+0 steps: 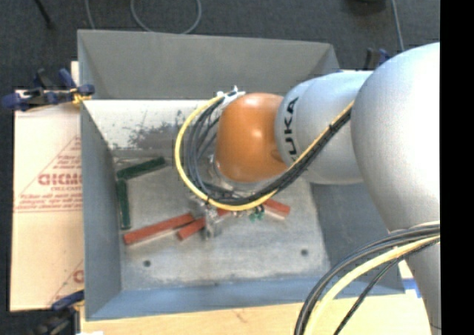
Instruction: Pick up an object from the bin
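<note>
My gripper (212, 226) pokes out beneath the orange cover, low in the middle of the bin floor. Its tip sits right at the near end of a short red bar (190, 230) and just right of a long red bar (156, 228) that lies slanted toward the bin's left. A red piece with a green bit (270, 209) lies close on the gripper's right, partly hidden by the cables. Whether anything is between the fingers is hidden.
Two dark green bars lie at the bin's left: one slanted (142, 168) near the back wall, one upright (123, 202) along the left wall. The arm and its cable loops cover the bin's middle and right.
</note>
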